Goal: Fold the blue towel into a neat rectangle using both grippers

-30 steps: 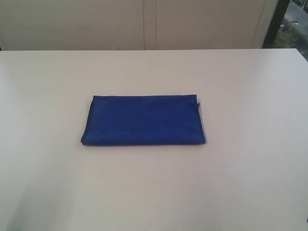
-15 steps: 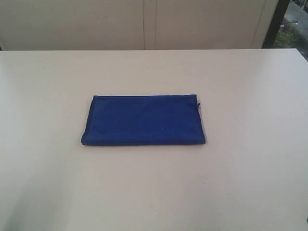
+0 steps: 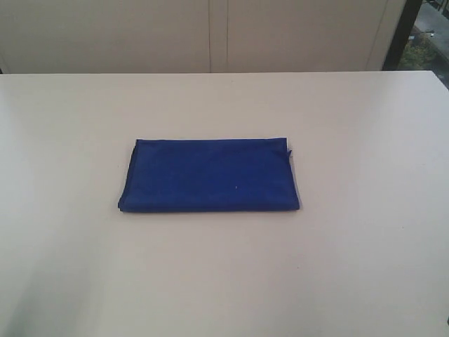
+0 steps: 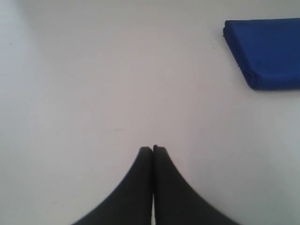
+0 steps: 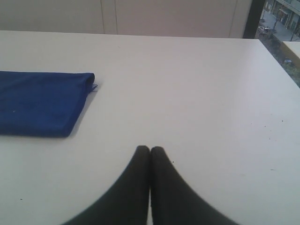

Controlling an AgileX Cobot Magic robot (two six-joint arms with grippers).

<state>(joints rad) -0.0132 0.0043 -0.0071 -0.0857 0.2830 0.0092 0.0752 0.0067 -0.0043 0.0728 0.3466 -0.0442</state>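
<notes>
Count: 1 deep royal-blue soft cloth towel [image 3: 209,175], 2 black pincer-finger grippers, 1 pale off-white flat table [image 3: 351,267].

Left gripper [image 4: 153,149]: fingers pressed together tip to tip, holding nothing, over bare tabletop. Right gripper [image 5: 150,149]: same, fingers closed flat against each other, nothing between them. Neither arm shows in the exterior view.

Towel: folded into a flat rectangle, long side running across the exterior view. Stacked layers show along the short end nearest the left claw. Edges are fairly straight and the corners roughly square. A small tag [image 3: 288,152] sticks out at the far corner on the right claw's side. The surface is plain and smooth, with one tiny light speck near the middle.

Position: towel lies flat on the table, forward of the left claw's tips and off toward the right arm's side, well apart from it. For the right claw it is forward and off toward the left arm's side, also well apart. No contact with either claw.

Edges/room: open tabletop runs on all four sides of the towel and between it and each claw. The table's far edge runs along beige wall panels [image 3: 210,35]. The table's side edge lies beyond the right claw, on the side away from the towel, with a dark-framed window [image 5: 276,14] past it.
</notes>
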